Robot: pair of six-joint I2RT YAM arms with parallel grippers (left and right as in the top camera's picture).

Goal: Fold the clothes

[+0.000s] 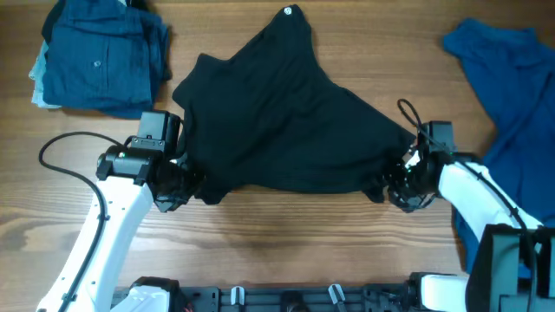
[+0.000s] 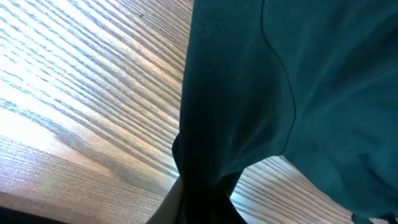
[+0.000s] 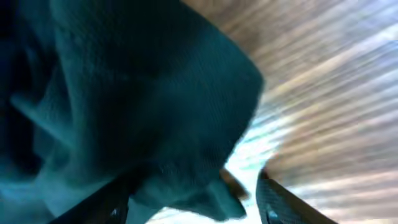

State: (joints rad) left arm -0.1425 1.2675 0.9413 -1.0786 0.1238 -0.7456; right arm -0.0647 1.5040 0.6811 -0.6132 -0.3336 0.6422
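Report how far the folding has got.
Done: a stack of clothes lies folded at the far left. In hand: the black garment is spread out, left tool pinching one near corner, right tool straddling the other; no fold made yet. Left: that fold, plus the crumpled blue garment at the right.

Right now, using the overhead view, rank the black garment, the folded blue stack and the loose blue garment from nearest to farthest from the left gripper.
1. black garment: centre of the table, its corner pinched in the left gripper.
2. folded blue stack: far left corner, beyond the gripper.
3. loose blue garment: right edge, across the table.
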